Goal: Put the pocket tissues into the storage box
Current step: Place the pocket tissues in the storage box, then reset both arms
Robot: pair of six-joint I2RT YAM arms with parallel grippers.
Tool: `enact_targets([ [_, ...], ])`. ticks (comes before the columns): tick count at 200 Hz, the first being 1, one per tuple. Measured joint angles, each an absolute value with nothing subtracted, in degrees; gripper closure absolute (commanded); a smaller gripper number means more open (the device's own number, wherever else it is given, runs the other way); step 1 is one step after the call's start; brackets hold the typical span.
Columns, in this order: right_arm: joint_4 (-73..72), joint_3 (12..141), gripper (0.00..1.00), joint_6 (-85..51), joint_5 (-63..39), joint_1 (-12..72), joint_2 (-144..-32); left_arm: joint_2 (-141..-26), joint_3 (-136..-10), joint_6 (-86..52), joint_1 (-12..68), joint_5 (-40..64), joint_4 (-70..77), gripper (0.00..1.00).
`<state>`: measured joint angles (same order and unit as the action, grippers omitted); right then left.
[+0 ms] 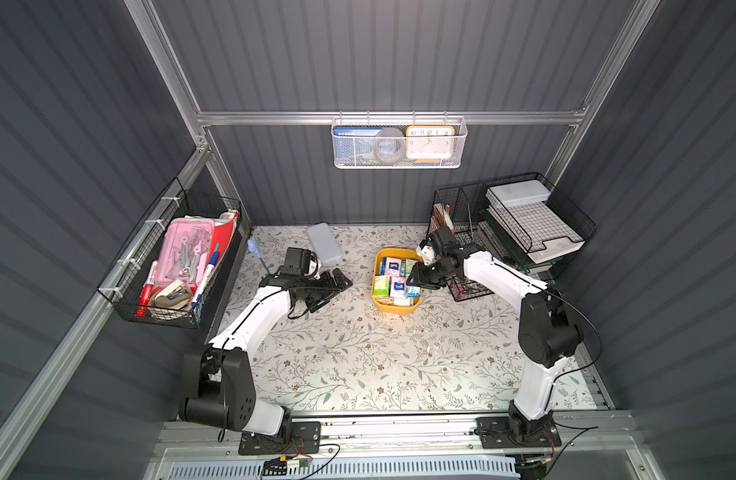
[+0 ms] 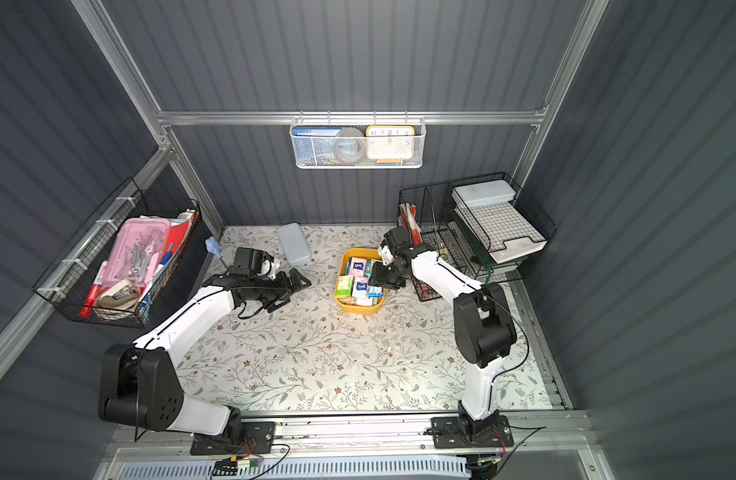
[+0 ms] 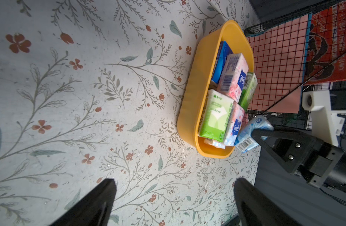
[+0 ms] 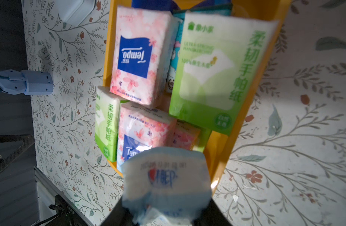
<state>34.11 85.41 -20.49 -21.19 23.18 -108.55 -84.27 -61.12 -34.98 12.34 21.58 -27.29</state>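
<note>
The yellow-orange storage box (image 1: 396, 309) (image 2: 360, 308) (image 3: 189, 109) (image 4: 223, 148) stands on the floral mat near the middle. Several pocket tissues (image 1: 393, 266) (image 2: 358, 266) (image 3: 234, 78) (image 4: 137, 56) fill it: pink-white, lime green and dark blue packets. My right gripper (image 1: 418, 283) (image 2: 378, 283) (image 4: 165, 207) hangs over the box's near right corner. It is opening around a light blue packet (image 1: 412, 291) (image 3: 248, 135) (image 4: 166, 182), which looks blurred in the right wrist view. Left of the box, my left gripper (image 1: 333, 293) (image 2: 293, 291) (image 3: 175, 182) lies low over the mat, open and empty.
A grey lidded case (image 1: 324, 249) lies at the back, behind the left arm. Black wire organisers (image 1: 503, 232) crowd the right side just behind the right wrist. A wire basket of stationery (image 1: 175, 266) hangs on the left wall. A small light-blue device (image 1: 254, 245) sits at the mat's back left.
</note>
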Motion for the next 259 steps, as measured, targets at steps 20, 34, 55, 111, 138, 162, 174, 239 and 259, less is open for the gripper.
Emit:
enact_targets([
  [20,33.34,85.10,0.39,-20.47,-21.45,23.18,-108.92,-84.27,-60.99,-34.98,12.34,21.39,-27.51,0.01],
  [34,32.91,84.99,0.27,-20.56,-21.41,23.20,-109.32,-84.27,-60.95,-35.00,12.34,21.39,-27.62,0.01],
  [55,32.69,84.49,0.23,-20.51,-21.15,23.35,-109.43,-84.27,-60.95,-35.00,12.34,21.37,-27.75,0.01],
  [111,33.06,84.38,0.18,-20.40,-18.15,23.53,-109.32,-84.27,-60.95,-34.98,12.34,21.19,-27.92,0.01],
  [138,34.35,84.55,0.05,-19.84,-14.46,24.14,-107.63,-84.27,-60.99,-34.46,12.34,20.01,-28.73,0.01],
  [162,35.16,84.49,0.01,-18.96,-10.15,25.28,-102.94,-84.18,-62.37,-32.08,12.34,16.19,-30.85,0.01],
  [174,34.09,83.11,0.01,-18.39,-7.97,25.80,-99.09,-83.66,-63.66,-30.15,12.34,13.10,-31.75,0.01],
  [239,13.76,48.84,0.01,-9.98,8.19,26.04,-63.53,-67.96,-53.25,-13.02,12.34,-5.52,-15.94,0.01],
  [259,9.21,39.94,0.01,-6.92,14.57,25.26,-55.55,-66.17,-45.69,-6.83,12.32,-9.41,-7.09,0.01],
])
